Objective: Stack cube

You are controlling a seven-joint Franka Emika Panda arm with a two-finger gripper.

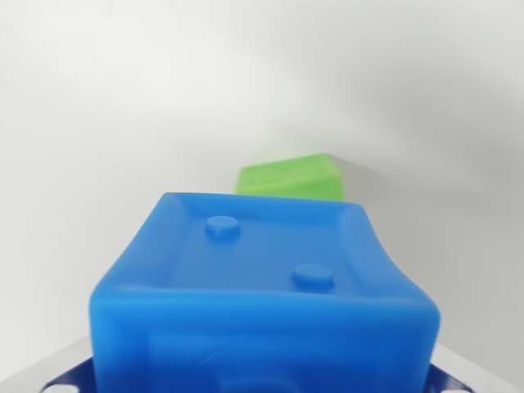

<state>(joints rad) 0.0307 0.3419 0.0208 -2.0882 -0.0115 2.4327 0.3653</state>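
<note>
The fingers cannot be seen well here. Only two dark blue and pale grey bits show, one at the bottom left corner (49, 372) and one at the bottom right, on each side of the blue cube (262, 286). They look like they may be the fingers, but I cannot tell for sure, and I cannot tell if they are open or squeezing the cube.

The blue cube is very close to the camera. It fills most of the lower half of the wrist view. It sits right between those two bits. Its top has a raised edge all round and a sunken middle. Two small round bumps stick up from the middle, one toward the back left and one toward the front right. The front face is blurry, with a faint round shape pressed into it. The cube is turned a little, so its right corner is nearer than its left.

Behind it is a green cube (291, 178). Only its top part shows, because the blue cube hides the rest. It is tilted a little to one side. I cannot tell if the two cubes touch.

The table (123, 106) is white and plain. A soft shadow lies on it near the green cube.
</note>
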